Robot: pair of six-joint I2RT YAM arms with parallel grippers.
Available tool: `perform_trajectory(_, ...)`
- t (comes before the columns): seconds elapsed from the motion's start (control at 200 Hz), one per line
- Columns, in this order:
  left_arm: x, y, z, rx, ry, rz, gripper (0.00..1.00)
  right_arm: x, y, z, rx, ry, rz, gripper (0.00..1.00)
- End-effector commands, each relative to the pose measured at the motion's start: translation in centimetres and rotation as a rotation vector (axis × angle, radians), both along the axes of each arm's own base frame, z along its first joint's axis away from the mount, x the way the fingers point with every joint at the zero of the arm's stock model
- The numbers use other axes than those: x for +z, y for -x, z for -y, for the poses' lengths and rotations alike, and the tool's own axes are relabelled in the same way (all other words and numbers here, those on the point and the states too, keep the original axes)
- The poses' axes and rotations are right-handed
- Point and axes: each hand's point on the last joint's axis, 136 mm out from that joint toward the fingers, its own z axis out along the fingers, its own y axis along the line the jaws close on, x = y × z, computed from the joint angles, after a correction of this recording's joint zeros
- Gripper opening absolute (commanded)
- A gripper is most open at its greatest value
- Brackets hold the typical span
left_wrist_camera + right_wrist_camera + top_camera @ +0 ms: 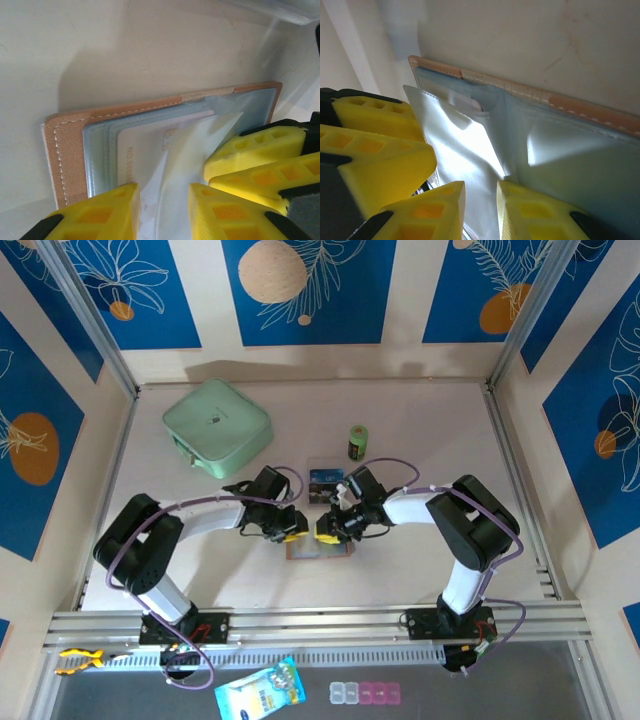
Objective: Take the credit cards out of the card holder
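The card holder point(322, 551) lies open and flat on the table point(420, 420), a little toward 6 o'clock from the middle. The two arms bend in over it from 9 and 3 o'clock. From the left wrist I can see its tan stitched cover point(65, 150) and a stack of grey clear sleeves. A pale card point(142, 152) with faint printing is tucked in one of them.

One clear sleeve leaf point(185, 150) stands up off the stack. It runs between the yellow fingers point(95, 215) of the left gripper point(291, 534). Those jaws are narrow, and the leaf fills only part of the gap between them.

The right gripper point(327, 532) comes in from the other side, almost touching the left one. Its jaws are just as narrow and are part open over the same leaf point(470, 150).

Just beyond the card holder, at 12 o'clock, sits a transparent box point(328, 480). A blue-and-dark card point(325, 478) shows at it, but whether it lies inside or on top I cannot tell.

A mint-green square case point(217, 427) lies closed at about 10 o'clock, well apart from the rest. A small green canister point(358, 443) stands upright at 1 o'clock.

On the near ledge at 6 o'clock are a blue packet point(260, 692) and a row-of-cells pill box point(365, 693). What its cells hold is too small to make out.
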Motion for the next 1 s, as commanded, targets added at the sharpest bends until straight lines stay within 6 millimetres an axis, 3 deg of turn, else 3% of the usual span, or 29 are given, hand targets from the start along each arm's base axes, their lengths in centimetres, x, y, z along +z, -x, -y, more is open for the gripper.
perform_trajectory(0.0, -0.4, 0.8, 0.4, -0.011, 0.021, -0.028, 0.25, -1.1, 0.8, 0.8, -0.01, 0.033, -0.044, 0.24)
perform_trajectory(0.06, -0.3, 0.7, 0.6, -0.01, 0.026, -0.026, 0.2, -0.8, 0.8, 0.7, -0.006, 0.026, -0.037, 0.24)
perform_trajectory(0.26, 1.5, 0.3, 0.8, -0.013, 0.044, 0.004, 0.21, 2.0, 0.3, 0.4, -0.003, 0.017, 0.035, 0.27)
perform_trajectory(0.555, 4.3, 0.0, 2.4, -0.06, 0.075, 0.044, 0.21, 5.3, -0.7, 2.0, -0.041, 0.047, 0.124, 0.3)
perform_trajectory(0.995, 4.3, -0.1, 5.3, -0.116, 0.092, 0.041, 0.1, 7.2, -0.8, 5.5, -0.112, 0.062, 0.164, 0.29)
